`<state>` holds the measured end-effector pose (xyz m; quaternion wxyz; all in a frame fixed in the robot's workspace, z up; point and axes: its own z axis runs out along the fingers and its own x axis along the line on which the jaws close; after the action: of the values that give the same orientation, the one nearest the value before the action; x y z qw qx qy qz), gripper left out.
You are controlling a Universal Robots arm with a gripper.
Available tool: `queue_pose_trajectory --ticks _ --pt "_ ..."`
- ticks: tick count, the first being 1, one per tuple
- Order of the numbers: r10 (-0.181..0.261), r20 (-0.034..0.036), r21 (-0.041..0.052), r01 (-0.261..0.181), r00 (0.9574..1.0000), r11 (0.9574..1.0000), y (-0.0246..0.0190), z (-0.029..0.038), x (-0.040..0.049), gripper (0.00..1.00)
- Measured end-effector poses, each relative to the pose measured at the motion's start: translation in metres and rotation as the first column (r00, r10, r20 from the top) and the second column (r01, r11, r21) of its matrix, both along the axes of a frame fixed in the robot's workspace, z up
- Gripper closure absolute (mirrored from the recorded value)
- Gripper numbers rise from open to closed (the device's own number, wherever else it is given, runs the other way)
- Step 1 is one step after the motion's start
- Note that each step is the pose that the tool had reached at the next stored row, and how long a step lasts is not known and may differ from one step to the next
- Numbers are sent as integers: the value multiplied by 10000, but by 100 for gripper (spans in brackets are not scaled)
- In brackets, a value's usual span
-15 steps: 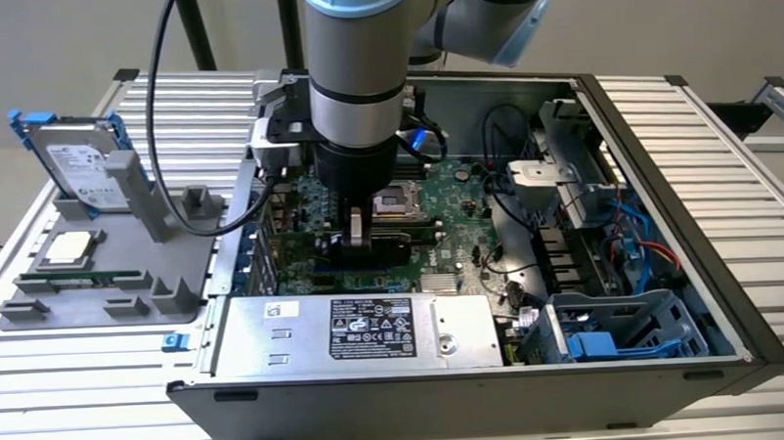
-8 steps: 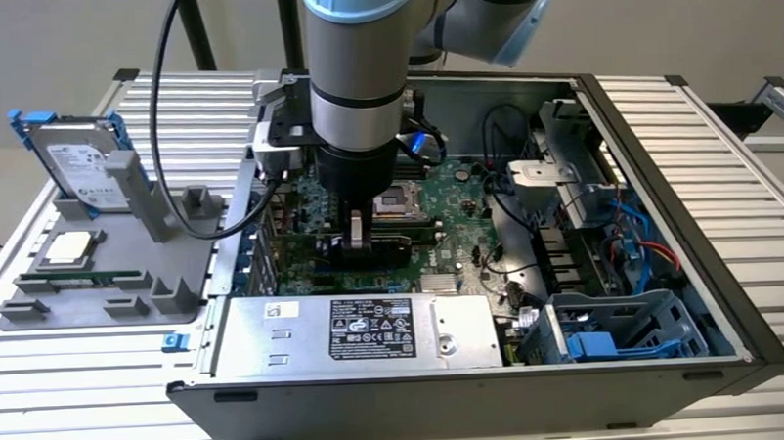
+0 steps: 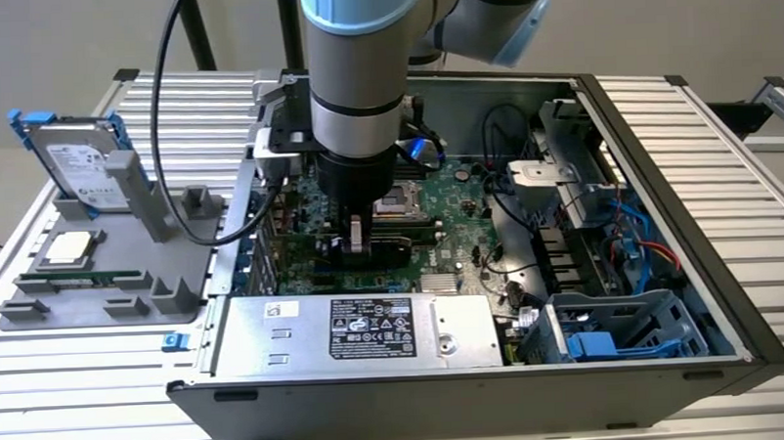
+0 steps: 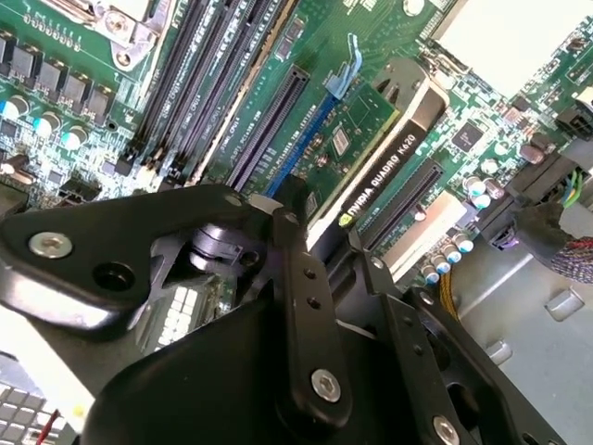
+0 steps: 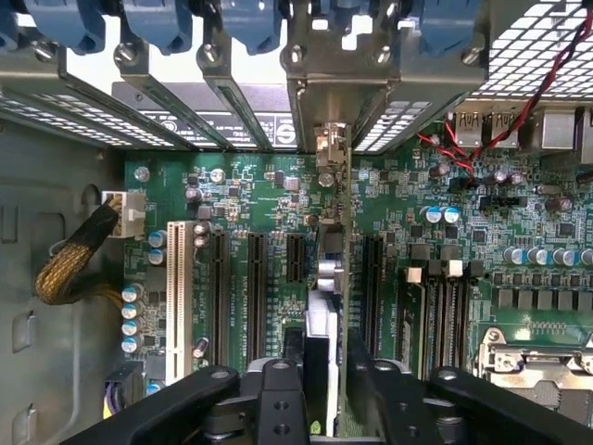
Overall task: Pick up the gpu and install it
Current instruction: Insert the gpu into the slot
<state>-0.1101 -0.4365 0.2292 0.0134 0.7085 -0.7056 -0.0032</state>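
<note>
A: What is closest in both wrist views?
B: The black two-fingered gripper [image 5: 320,389], its fingers [image 4: 306,306] clamped on the gpu, a flat card with green board and black shroud [image 4: 384,153].
A: Where does that card stand?
B: Upright on edge over the green motherboard [image 5: 259,185] inside the open grey computer case [image 3: 702,141], its silver end bracket [image 5: 332,111] at the rear slot wall.
A: Farther off?
B: In the exterior view, a silver hard drive with blue frame [image 3: 77,158] stands on the grey rack at the exterior view's left.
</note>
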Motion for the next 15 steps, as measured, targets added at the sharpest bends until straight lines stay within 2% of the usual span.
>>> queue_pose_trajectory --ticks 10,11,15 --pt "3 -18 -25 -3 10000 10000 -2 11 0 0" --pt "2 -19 -26 -2 10000 10000 -2 38 0 0" --pt "2 -17 -24 -2 10000 10000 -2 220 0 0"
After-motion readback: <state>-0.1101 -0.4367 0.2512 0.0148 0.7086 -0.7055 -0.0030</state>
